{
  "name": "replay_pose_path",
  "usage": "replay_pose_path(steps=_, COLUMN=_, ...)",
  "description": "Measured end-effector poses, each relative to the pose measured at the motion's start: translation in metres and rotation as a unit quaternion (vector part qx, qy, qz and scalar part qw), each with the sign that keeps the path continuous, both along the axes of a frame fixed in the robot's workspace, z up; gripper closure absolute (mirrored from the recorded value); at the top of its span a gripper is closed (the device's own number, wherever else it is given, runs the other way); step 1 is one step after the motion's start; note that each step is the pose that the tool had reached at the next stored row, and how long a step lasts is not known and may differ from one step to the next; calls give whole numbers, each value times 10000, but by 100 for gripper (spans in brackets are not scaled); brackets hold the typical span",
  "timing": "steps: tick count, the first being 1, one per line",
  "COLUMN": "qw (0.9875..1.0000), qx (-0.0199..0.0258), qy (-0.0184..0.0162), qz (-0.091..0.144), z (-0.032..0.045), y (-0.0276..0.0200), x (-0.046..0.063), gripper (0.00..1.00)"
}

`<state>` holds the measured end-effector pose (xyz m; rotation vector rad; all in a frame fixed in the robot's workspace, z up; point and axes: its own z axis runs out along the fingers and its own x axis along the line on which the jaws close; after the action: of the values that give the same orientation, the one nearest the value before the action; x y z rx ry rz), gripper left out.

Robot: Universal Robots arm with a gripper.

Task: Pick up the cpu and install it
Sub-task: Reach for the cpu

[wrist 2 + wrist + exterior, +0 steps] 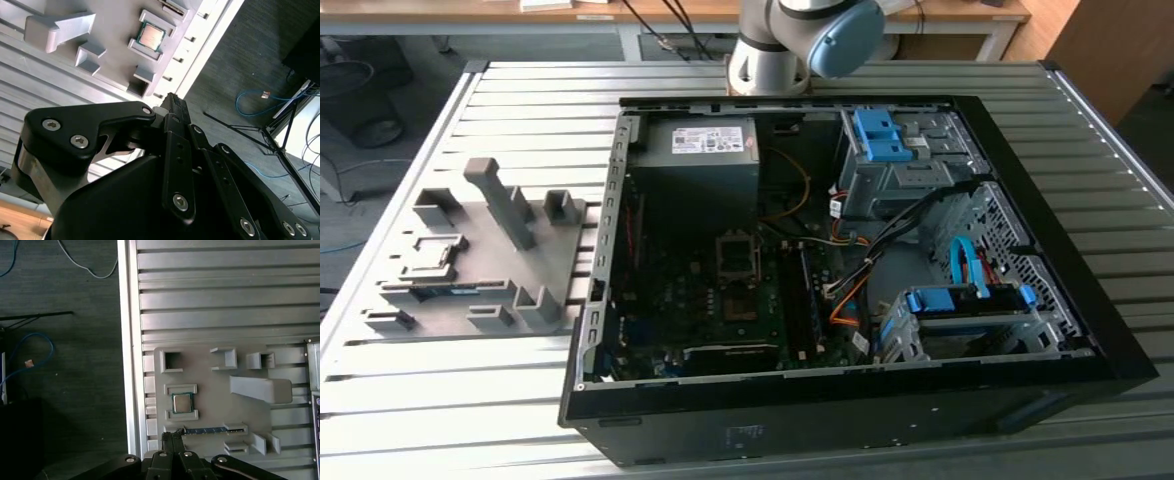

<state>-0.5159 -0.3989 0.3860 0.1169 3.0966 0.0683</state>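
**One cpu, parked on the plate, not in the case**

Starting from the exterior view's left, there's one grey fixture plate (480, 255) on the slatted table (520, 100). One opened computer case (854, 250) takes up the exterior view's right.

There's one cpu (182, 403), silvery top up, lying in a square pocket on that plate. One memory stick (210, 430) sits in a slot just beside it.

Inside the case I count one power supply (700, 170) with one white label (714, 140) (print too small to read) and two blue brackets (881, 135).

In the first wrist view the gripper (172, 436) is clenched on nothing, well above the table and away from the cpu.
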Motion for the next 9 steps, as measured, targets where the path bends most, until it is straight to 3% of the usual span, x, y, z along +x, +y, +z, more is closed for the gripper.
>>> replay_pose_path(steps=5, qw=10000, qx=0, qy=1, qz=1, z=-72, y=0, x=-25, gripper=90)
replay_pose_path(steps=9, qw=10000, qx=-6, qy=3, qz=5, z=-145, y=0, x=38, gripper=90)
